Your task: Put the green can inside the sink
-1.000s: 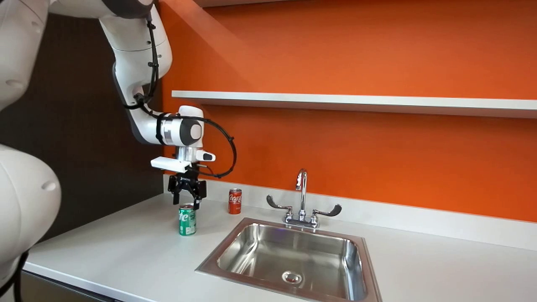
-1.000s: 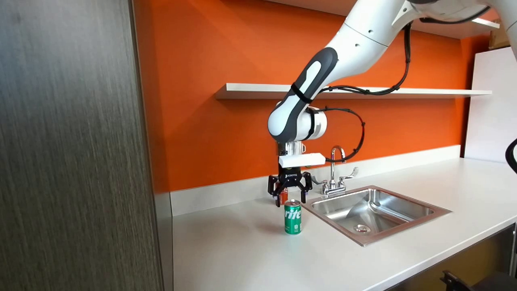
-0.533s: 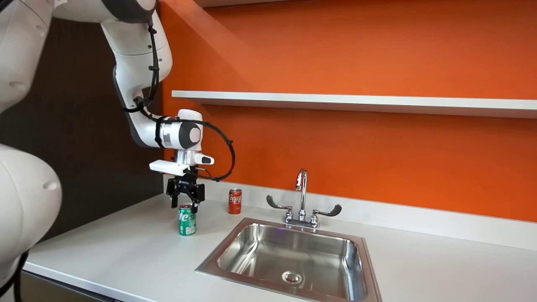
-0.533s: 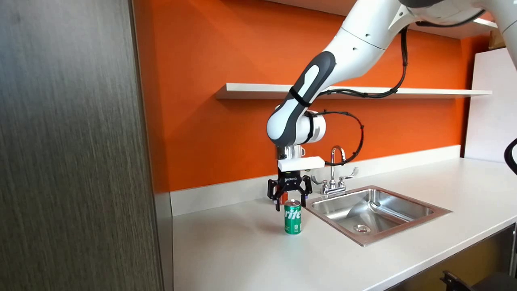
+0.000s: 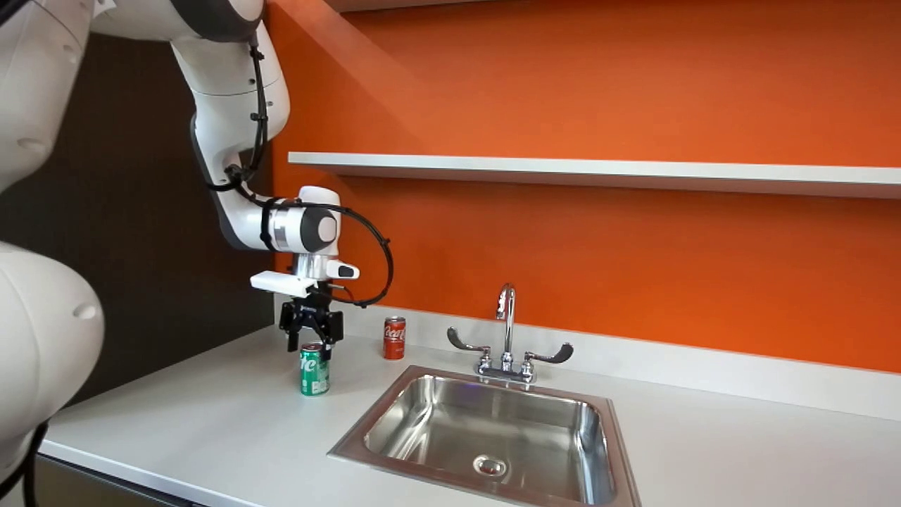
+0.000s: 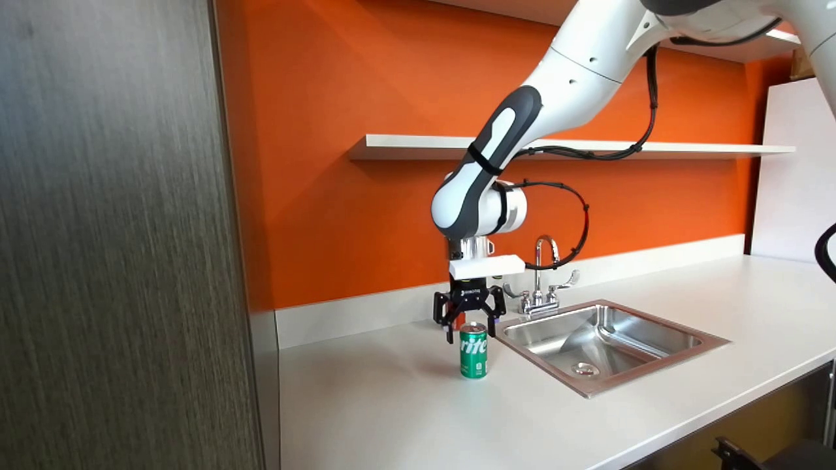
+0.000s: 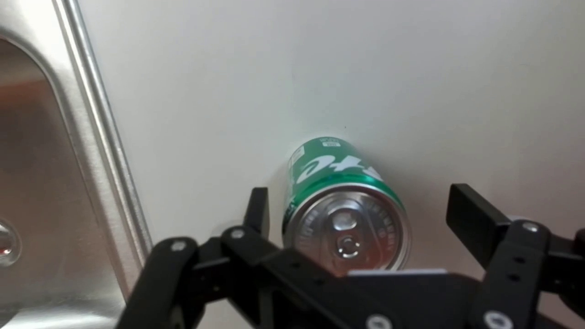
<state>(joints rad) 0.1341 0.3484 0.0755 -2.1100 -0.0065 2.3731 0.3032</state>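
The green can (image 5: 314, 374) stands upright on the counter, left of the sink (image 5: 622, 451) in an exterior view. It also stands there in an exterior view (image 6: 473, 358) and in the wrist view (image 7: 329, 167). My gripper (image 5: 310, 349) points down over the can, its fingertips at about the height of the can's silvery top. In the wrist view the fingers (image 7: 258, 208) stand apart on both sides of the can top, with a wider gap on the right. The jaws are open and hold nothing. The can's near edge is hidden by the gripper body.
A small red can (image 5: 394, 339) stands behind the green can near the back wall. The chrome faucet (image 5: 508, 338) with two handles rises behind the sink. A white shelf (image 5: 591, 169) hangs on the orange wall. A dark panel (image 6: 130, 261) stands at the left.
My gripper has come down slightly over the green can, mostly in the first half second. The can has not moved, and the jaws have stayed open.
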